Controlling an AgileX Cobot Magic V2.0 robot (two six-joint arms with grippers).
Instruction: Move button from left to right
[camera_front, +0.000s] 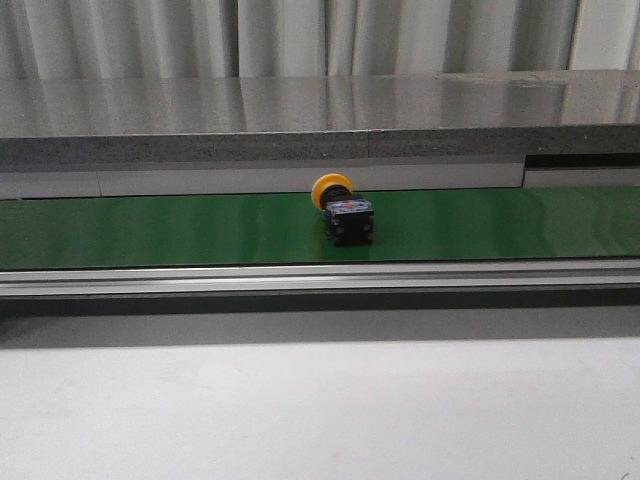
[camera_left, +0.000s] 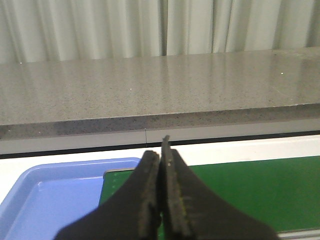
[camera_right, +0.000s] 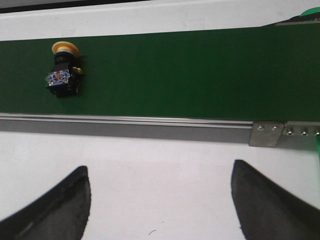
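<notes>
- We see the yellow-capped black push-button lying on the green conveyor belt.
- Our left gripper is clenched, empty.
- Our right gripper is spread wide.

Green conveyor belt, silver rail along its near edge, blue tray, grey countertop, pale curtain

- Soft, even light is filling all three pictures, and nothing is looking dark.
- The grey shelf is shining and mirroring the pale curtain.
- The left gripper's fingers are looking blurry up close.
- The button is casting only a faint shadow.
</notes>
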